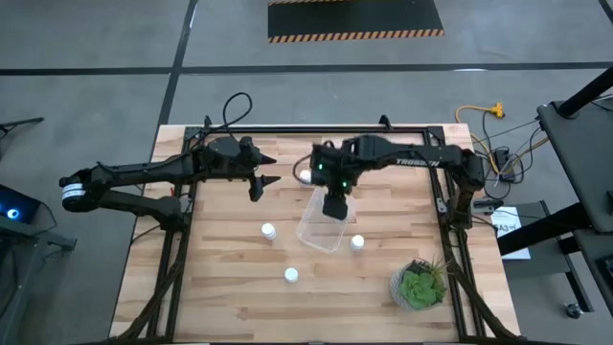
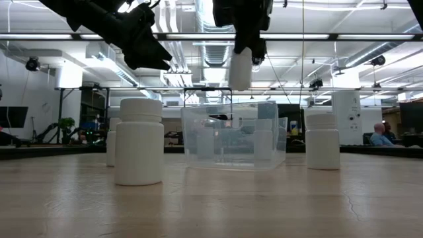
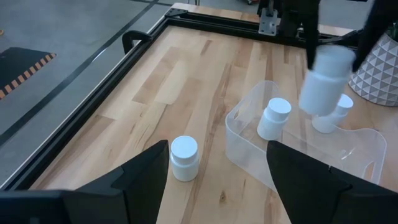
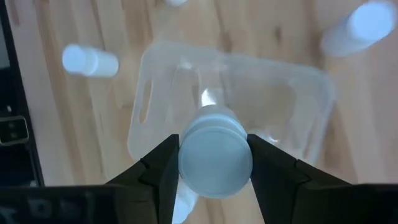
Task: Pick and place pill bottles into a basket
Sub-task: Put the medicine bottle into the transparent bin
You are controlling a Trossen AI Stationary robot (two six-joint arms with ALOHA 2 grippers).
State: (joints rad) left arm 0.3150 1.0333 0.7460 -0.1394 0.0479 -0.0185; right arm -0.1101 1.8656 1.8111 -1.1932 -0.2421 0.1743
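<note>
My right gripper (image 1: 333, 205) is shut on a white pill bottle (image 2: 240, 69) in the air above the clear bin (image 1: 320, 232). The bottle also shows in the left wrist view (image 3: 324, 79). Two bottles show through the bin's walls (image 2: 205, 143) (image 2: 263, 143); one of them stands inside it (image 3: 273, 118). Four bottles stand upright on the table: one to the left of the bin (image 1: 268, 231), one to its right (image 1: 357, 242), one nearer (image 1: 290, 275), one beyond it. My left gripper (image 1: 261, 178) is open and empty, raised to the left of the bin. My right gripper pinches the bottle's upper end (image 4: 214, 158) between its two fingers (image 4: 163, 167), one on each side. The fingers come from above, pointing down. The bottle hangs upright below them (image 2: 240, 73), lifted clear over the bin.
A green potted plant (image 1: 419, 285) in a white pot stands at the near right. A black frame (image 1: 316, 130) runs round the table's far and side edges. There is bare wood along the near side and at the far left.
</note>
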